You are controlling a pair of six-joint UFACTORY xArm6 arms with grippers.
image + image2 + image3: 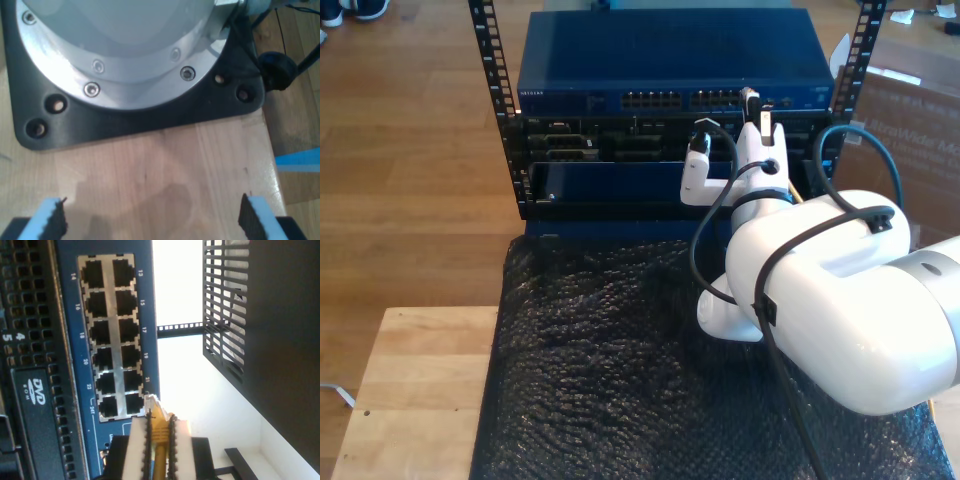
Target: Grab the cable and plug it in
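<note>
Second gripper (159, 440) reaches level toward the switch (107, 340), fingers clamped on the cable (160, 437); first gripper (152, 220) fingers apart

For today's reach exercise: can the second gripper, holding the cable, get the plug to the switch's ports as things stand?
Probably yes. My second gripper holds the cable with its plug right at the switch; the ports nearest it look empty and nothing stands between.

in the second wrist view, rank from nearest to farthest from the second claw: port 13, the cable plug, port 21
1. The cable plug, at the tips of my second claw.
2. Port 21, just past the plug.
3. Port 13, at the block's far end.
</note>
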